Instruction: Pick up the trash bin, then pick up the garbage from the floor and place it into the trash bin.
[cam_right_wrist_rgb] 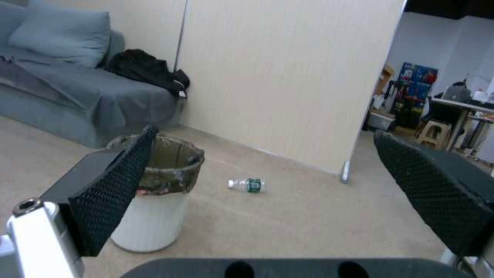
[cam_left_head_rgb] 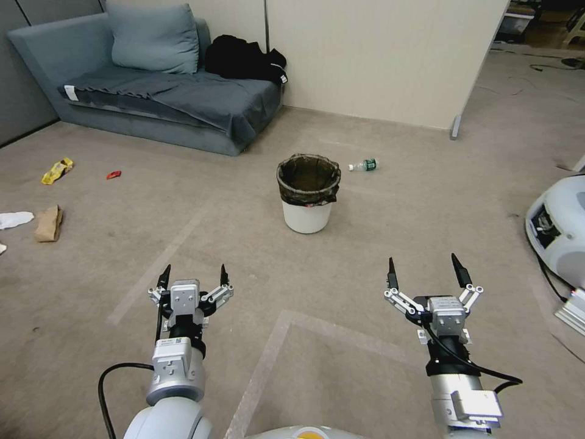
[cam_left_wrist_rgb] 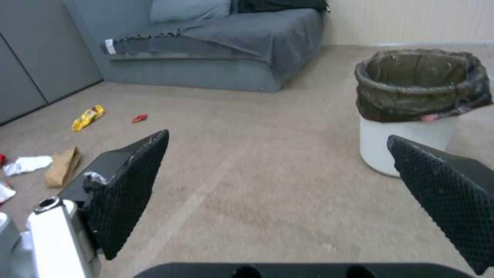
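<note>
While both my arms reach forward over the floor point(cam_left_head_rgb: 341, 268), my left gripper point(cam_left_head_rgb: 194, 275) hangs with its fingers spread wide and nothing between them, and my right gripper point(cam_left_head_rgb: 425, 271) hangs the same way, apart and empty. Between the two, a pale tape line point(cam_left_head_rgb: 262, 366) runs across the carpet toward me.

Ahead of both grippers and roughly midway between them, the trash bin point(cam_left_head_rgb: 307, 192) stands upright on the carpet, its dark liner bag folded over the rim. Just beyond it, on my right side, the clear bottle point(cam_left_head_rgb: 364, 164) with a green label lies on its side.

Well off to my left the rest of the litter is scattered: a brown paper bag point(cam_left_head_rgb: 48, 223) with a crumpled white tissue point(cam_left_head_rgb: 14, 219) beside it, and farther out a yellow wrapper point(cam_left_head_rgb: 56, 171) and a small red wrapper point(cam_left_head_rgb: 113, 175).

Behind those stands a grey sofa point(cam_left_head_rgb: 152, 91) with a cushion and a dark garment point(cam_left_head_rgb: 244, 58) on it, against a cream partition wall point(cam_left_head_rgb: 378, 55).
</note>
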`<state>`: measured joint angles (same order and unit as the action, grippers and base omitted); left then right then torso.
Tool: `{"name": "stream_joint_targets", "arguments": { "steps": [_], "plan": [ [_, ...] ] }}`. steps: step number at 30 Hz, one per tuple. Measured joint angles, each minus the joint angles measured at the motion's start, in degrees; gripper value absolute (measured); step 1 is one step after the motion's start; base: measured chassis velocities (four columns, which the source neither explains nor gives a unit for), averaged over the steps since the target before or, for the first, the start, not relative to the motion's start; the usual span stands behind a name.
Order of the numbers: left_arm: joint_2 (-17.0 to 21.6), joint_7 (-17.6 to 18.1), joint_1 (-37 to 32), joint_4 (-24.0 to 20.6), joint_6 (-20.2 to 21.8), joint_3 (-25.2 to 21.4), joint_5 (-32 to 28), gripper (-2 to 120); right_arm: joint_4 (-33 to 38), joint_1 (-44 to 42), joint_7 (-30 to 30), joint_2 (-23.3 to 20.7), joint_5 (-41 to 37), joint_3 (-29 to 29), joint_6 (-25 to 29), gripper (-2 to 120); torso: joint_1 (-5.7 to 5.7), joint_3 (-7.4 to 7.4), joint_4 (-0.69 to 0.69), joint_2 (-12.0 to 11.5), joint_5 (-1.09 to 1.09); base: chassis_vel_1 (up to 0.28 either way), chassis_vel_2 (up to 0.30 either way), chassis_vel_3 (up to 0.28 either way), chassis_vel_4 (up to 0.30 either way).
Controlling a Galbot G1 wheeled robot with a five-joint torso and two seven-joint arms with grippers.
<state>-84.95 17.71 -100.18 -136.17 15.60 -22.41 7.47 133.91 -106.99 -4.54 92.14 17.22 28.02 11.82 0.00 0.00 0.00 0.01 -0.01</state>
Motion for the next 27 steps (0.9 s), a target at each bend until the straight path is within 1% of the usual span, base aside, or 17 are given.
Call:
{"name": "stream_joint_targets", "arguments": {
  "steps": [21,22,27],
  "plan": [
    [-0.3,0.4,-0.7,-0.3,0.0,0.9,0.1,100,0.0,0.0,0.0,0.0,0.1,0.0,0.1,100,0.0,0.0,0.0,0.0,0.0,-0.127,0.123,0.132,-0.133],
    [-0.3,0.4,-0.7,-0.3,-0.1,0.9,0.1,100,0.0,0.0,0.0,0.0,0.1,0.1,0.2,100,0.0,0.0,0.0,0.0,0.03,-0.122,0.133,0.135,-0.12],
    [-0.3,0.4,-0.7,-0.3,-0.1,1.1,0.3,100,0.0,0.0,0.0,0.0,0.1,0.1,0.3,100,0.0,0.0,0.0,0.0,0.0,-0.124,0.142,0.137,-0.132]
  ]
}}
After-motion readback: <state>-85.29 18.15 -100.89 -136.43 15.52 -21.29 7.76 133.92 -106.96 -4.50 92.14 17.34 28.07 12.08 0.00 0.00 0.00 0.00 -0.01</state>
